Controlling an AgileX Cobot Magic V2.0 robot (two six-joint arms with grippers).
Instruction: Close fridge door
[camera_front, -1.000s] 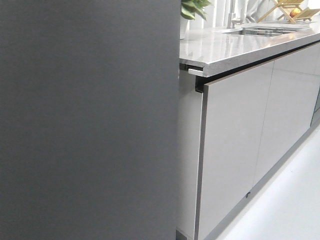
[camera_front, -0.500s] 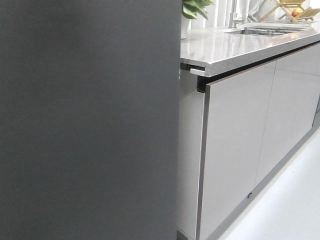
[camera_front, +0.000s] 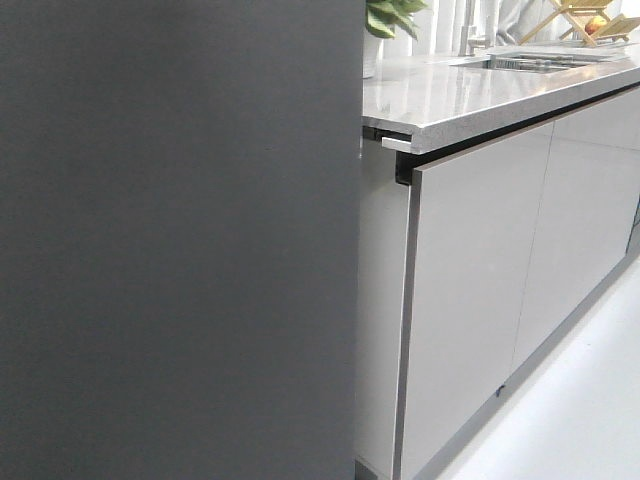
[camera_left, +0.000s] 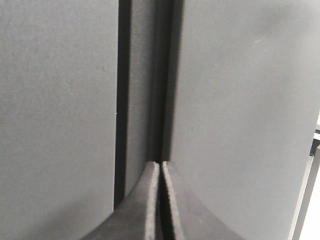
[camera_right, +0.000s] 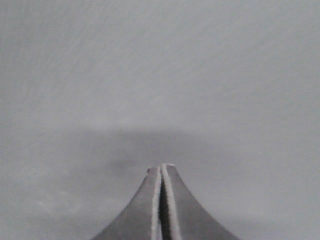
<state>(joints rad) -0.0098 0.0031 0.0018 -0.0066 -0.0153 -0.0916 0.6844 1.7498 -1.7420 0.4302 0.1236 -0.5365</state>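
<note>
Front view: the fridge door (camera_front: 180, 240) fills the frame left of the counter (camera_front: 470, 95), its long axis upright; neither arm shows.
Left wrist view: left claw (camera_left: 160, 167) pinched together, empty, tips at the dark seam of the door's edge.
Right wrist view: right claw (camera_right: 161, 170) pressed together, empty, tips at or almost on the flat door face straight ahead; likely the pushing arm.

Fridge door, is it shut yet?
Nearly. The tall matte dark-grey fridge door faces the camera, no white lining showing. The right gripper, shut, touches a plain grey surface; the left gripper, shut, points at a dark seam. Whether it has sealed can't be seen.
</note>
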